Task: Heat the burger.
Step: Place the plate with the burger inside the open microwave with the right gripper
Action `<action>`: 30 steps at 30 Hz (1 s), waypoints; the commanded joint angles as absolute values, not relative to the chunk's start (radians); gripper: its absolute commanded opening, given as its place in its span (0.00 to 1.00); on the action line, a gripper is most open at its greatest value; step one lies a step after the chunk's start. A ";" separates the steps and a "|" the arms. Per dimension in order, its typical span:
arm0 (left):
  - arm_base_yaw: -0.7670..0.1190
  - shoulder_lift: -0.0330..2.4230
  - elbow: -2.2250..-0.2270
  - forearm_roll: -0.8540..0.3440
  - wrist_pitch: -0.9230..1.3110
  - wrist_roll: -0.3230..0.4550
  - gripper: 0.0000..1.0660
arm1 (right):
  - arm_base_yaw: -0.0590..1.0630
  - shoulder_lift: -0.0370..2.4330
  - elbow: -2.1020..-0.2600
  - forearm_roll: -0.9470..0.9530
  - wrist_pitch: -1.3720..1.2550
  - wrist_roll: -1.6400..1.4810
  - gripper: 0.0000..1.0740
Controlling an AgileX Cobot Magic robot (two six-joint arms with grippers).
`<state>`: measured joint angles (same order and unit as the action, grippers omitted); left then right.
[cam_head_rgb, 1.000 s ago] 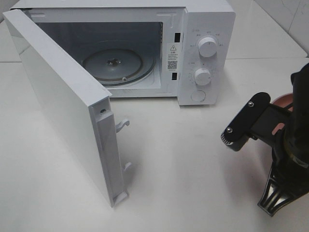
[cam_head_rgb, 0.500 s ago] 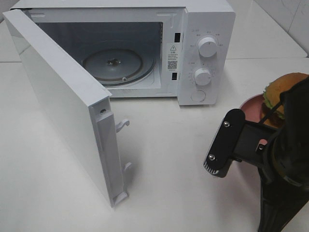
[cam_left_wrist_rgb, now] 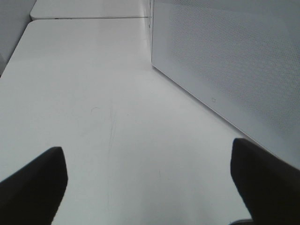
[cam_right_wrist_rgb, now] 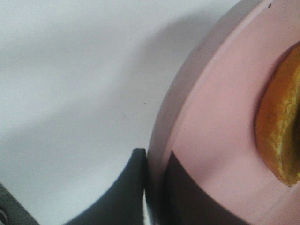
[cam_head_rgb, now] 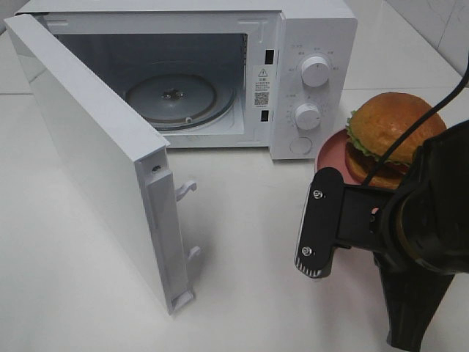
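Observation:
The burger [cam_head_rgb: 388, 132], with a golden-brown bun, green lettuce and a dark patty, sits on a round pink plate [cam_head_rgb: 331, 152] to the right of the microwave's front. In the right wrist view my right gripper [cam_right_wrist_rgb: 157, 187] is shut on the rim of the pink plate [cam_right_wrist_rgb: 220, 117], one finger on either side of it, and the edge of the burger's bun [cam_right_wrist_rgb: 281, 131] shows beside it. The right arm [cam_head_rgb: 418, 235] covers the near part of the plate in the high view. My left gripper [cam_left_wrist_rgb: 150, 187] is open and empty over the white table, beside the microwave's open door.
The white microwave [cam_head_rgb: 315, 44] stands at the back with its door [cam_head_rgb: 95, 161] swung wide open to the left. Its glass turntable [cam_head_rgb: 176, 95] is bare. Two knobs [cam_head_rgb: 315, 72] are on the right panel. White table [cam_head_rgb: 249, 242] lies in front.
My right arm has moved left toward the microwave with the plate. The burger and plate have come further into view at the right of the microwave.

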<state>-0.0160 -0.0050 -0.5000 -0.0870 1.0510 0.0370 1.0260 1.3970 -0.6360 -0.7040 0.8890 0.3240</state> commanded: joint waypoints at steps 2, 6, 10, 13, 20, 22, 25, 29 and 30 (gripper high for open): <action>-0.020 -0.029 -0.499 -0.092 1.036 0.036 0.81 | 1.031 1.386 -0.630 -0.784 0.845 0.236 0.01; -0.020 -0.029 -0.499 -0.092 1.036 0.036 0.81 | 1.031 1.386 -0.630 -0.784 0.802 0.190 0.01; -0.020 -0.029 -0.499 -0.092 1.036 0.036 0.81 | 1.031 1.386 -0.630 -0.785 0.778 0.147 0.00; -0.020 -0.029 -0.499 -0.092 1.036 0.036 0.81 | 1.031 1.386 -0.630 -0.790 0.767 0.108 0.00; -0.020 -0.029 -0.499 -0.092 1.036 0.036 0.81 | 1.031 1.386 -0.631 -0.831 0.757 0.048 0.00; -0.020 -0.029 -0.499 -0.092 1.036 0.036 0.81 | 1.031 1.386 -0.631 -0.834 0.741 0.047 0.00; -0.020 -0.029 -0.499 -0.092 1.036 0.036 0.81 | 1.031 1.386 -0.631 -0.838 0.700 0.006 0.00; -0.020 -0.029 -0.499 -0.092 1.036 0.036 0.81 | 1.030 1.386 -0.631 -0.827 0.634 -0.070 0.00; -0.020 -0.029 -0.499 -0.092 1.036 0.036 0.81 | 1.027 1.386 -0.631 -0.826 0.620 -0.083 0.00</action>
